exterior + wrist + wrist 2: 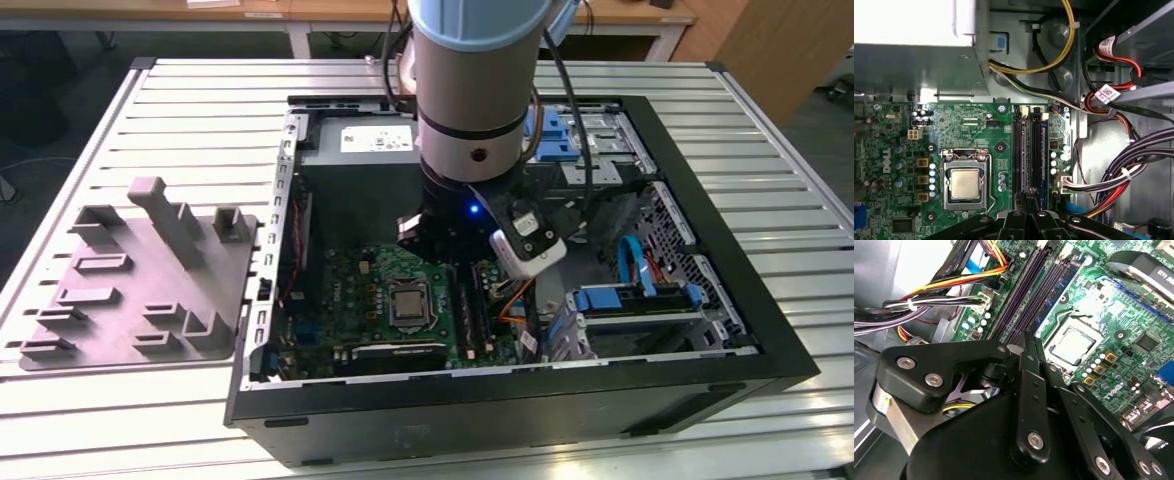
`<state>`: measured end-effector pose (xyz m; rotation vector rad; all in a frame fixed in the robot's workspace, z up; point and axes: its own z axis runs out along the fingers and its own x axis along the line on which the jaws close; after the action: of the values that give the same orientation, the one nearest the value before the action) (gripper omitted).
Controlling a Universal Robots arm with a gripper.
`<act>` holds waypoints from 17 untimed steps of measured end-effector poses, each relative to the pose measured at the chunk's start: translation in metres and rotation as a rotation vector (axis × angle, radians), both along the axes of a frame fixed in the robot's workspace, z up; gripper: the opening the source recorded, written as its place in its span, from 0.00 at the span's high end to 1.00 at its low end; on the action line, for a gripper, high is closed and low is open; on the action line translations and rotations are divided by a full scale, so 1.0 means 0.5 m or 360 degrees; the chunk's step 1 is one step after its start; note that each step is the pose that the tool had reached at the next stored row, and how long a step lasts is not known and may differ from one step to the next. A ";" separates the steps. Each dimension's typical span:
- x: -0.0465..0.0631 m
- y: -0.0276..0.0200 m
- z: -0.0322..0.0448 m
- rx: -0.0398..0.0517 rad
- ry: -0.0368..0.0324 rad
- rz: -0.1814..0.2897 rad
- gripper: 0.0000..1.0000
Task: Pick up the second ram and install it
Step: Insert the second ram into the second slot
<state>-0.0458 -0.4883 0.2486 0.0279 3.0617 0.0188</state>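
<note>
My gripper (461, 262) reaches down into the open computer case over the green motherboard (354, 290). Its black fingers (1026, 370) are pressed together with nothing visible between them. In both wrist views the gripper (1027, 196) hangs right above the row of long memory slots beside the processor socket (965, 182). The second ram (1043, 155), a thin dark stick with a bluish edge, stands on its edge in those slots (1061, 282). I cannot tell whether the fingertips touch it.
The grey parts tray (134, 290) lies outside the case at the exterior view's left. The grey power supply (367, 140) fills the far end of the case. Cable bundles (1134, 165) crowd one side of the slots. Blue drive brackets (641, 300) sit at the exterior view's right.
</note>
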 end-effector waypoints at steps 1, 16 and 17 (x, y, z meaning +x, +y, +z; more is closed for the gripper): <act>0.000 0.0000 -0.001 0.0001 0.0000 -0.0001 0.89; 0.008 0.0022 -0.012 0.0019 -0.0001 0.0003 0.89; 0.008 0.0022 -0.012 0.0024 -0.0002 0.0003 0.89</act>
<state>-0.0418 -0.4871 0.2424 0.0255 3.0607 0.0418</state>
